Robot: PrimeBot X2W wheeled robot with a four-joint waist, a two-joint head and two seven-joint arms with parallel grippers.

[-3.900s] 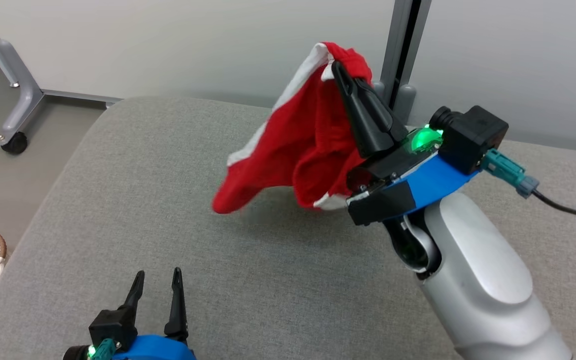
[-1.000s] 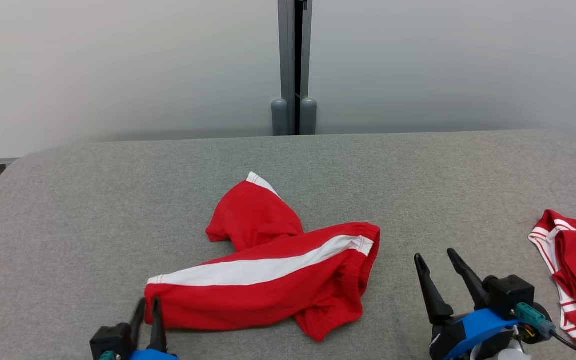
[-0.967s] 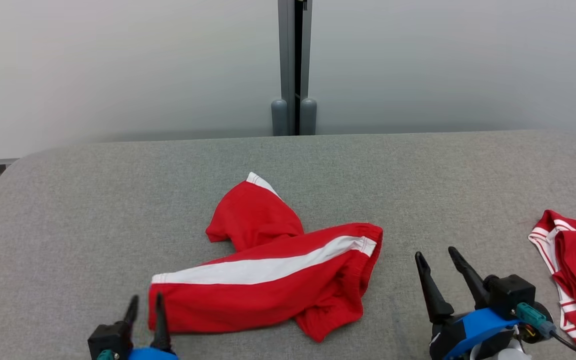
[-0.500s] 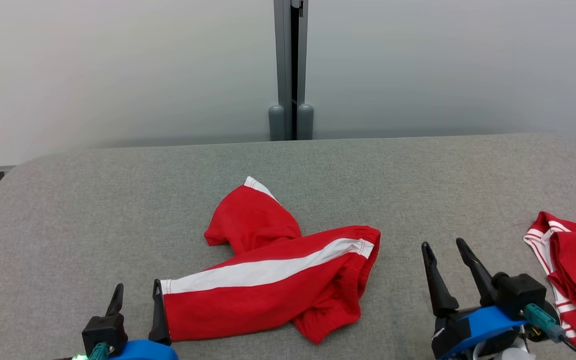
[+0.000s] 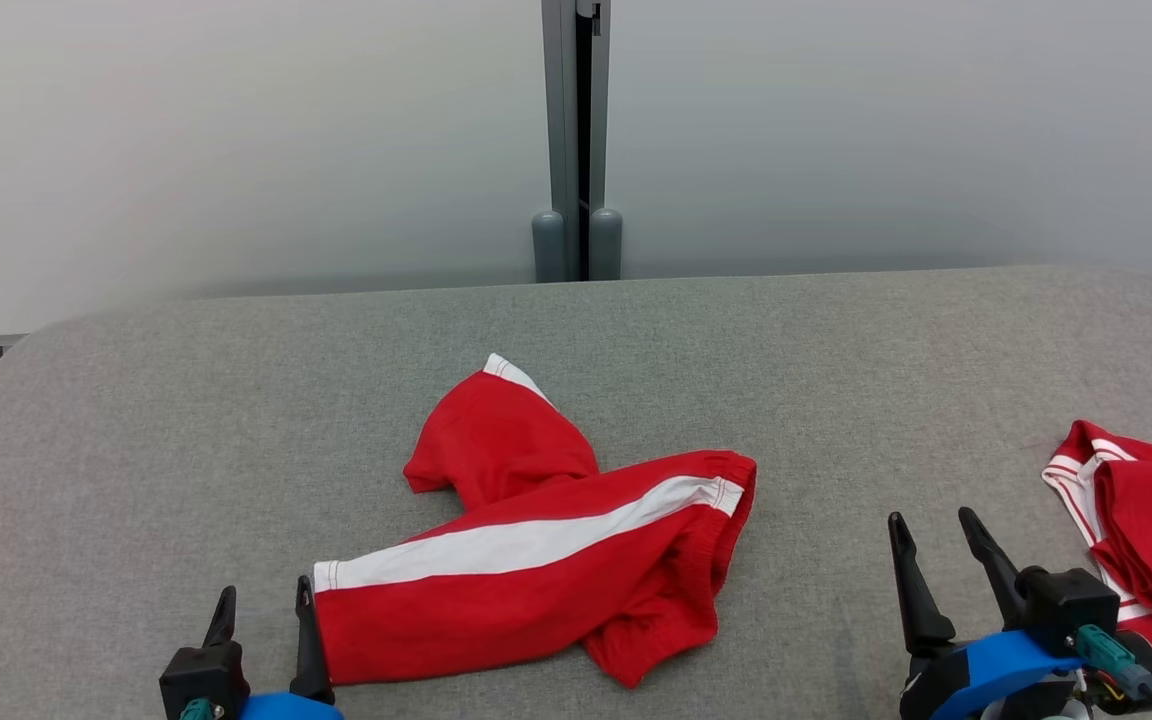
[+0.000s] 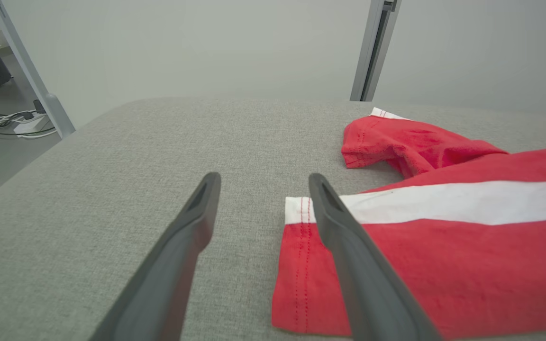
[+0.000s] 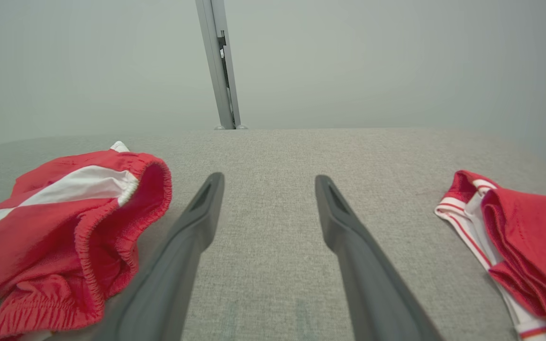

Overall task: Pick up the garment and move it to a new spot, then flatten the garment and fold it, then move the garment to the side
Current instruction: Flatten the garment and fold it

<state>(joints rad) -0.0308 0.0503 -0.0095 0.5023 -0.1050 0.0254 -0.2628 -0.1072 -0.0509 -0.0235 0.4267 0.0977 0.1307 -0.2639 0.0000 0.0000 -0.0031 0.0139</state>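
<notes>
Left gripper stands open at the bottom of the head view, empty, one finger just beside the leg hem of the red shorts, which lie crumpled mid-way on the grey cushion. The left wrist view shows that hem under one finger. In the right wrist view, the right gripper is open over the cushion, between the shorts and a second red garment.

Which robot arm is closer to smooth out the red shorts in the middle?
Probably the left. Its open left claw sits right at the hem of the shorts, while the right claw stands apart from them.
</notes>
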